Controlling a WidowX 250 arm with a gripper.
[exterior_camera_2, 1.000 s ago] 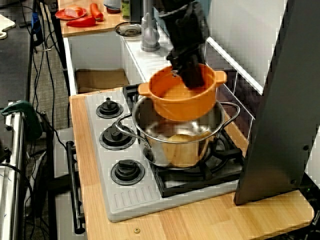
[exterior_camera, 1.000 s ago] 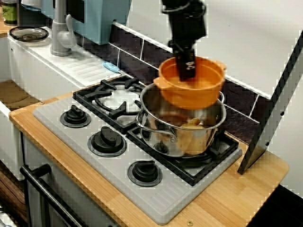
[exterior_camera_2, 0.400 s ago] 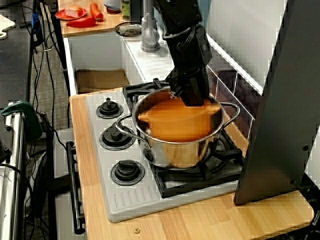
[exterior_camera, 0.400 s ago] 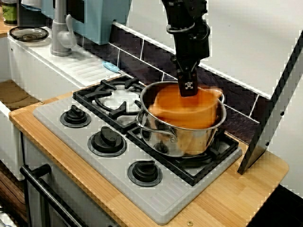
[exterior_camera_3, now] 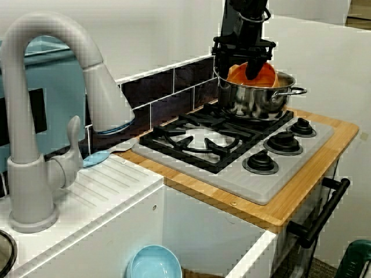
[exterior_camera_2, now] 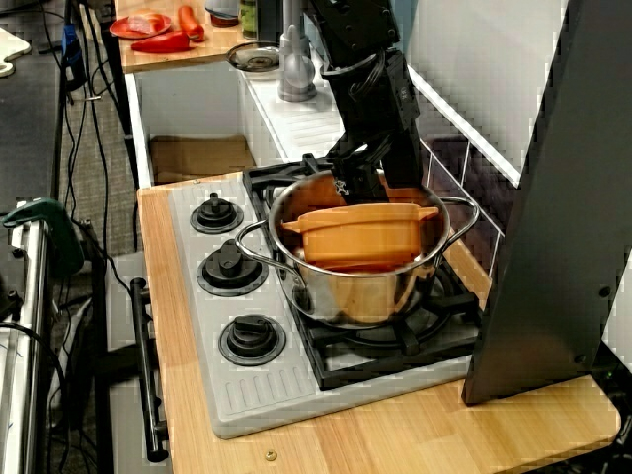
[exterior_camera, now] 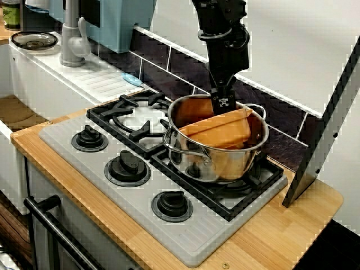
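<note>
Bright, even indoor light falls from above in all three views, with soft shadows and mild reflections on the steel pot. Straight edges break into jagged steps. In the sink-side view, the near faucet looks slightly soft.

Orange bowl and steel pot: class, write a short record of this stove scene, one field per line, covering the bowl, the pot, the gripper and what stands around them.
Bowl: orange bowl, lying tilted inside the pot
Pot: steel pot with side handles, on the stove, on the burner grate farther from the sink
Gripper: gripper at the bowl's raised rim, fingers spread; contact cannot be told
Knobs: three black knobs along the stove's front
Nearby: grey faucet by the sink; blue bowl down in the basin
</note>
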